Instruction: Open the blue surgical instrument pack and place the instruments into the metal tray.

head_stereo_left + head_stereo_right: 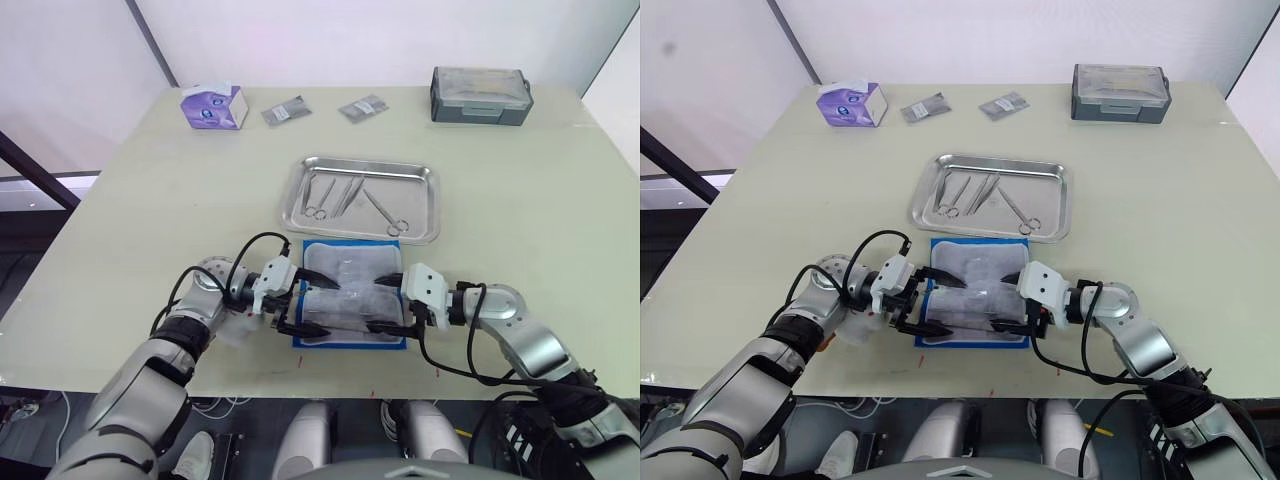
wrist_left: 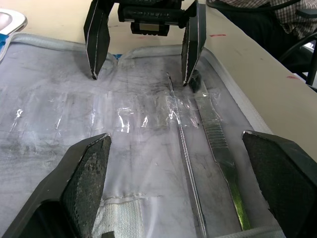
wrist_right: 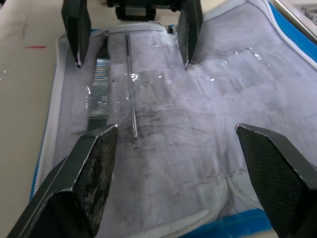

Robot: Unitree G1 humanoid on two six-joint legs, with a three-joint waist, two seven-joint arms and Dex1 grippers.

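Where pale table (image 1: 520, 210) ends | white walls (image 1: 400, 40) rise

bare table (image 1: 520, 200) right; tissue box (image 1: 214, 106) far

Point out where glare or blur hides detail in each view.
Left eye view: tray rim shines, instruments readable. Left wrist view: white glints on the pack's clear pockets; its own left gripper fingers are soft and near, open. Right wrist view: similar glints over the thin probe; right gripper fingers blurred, open.
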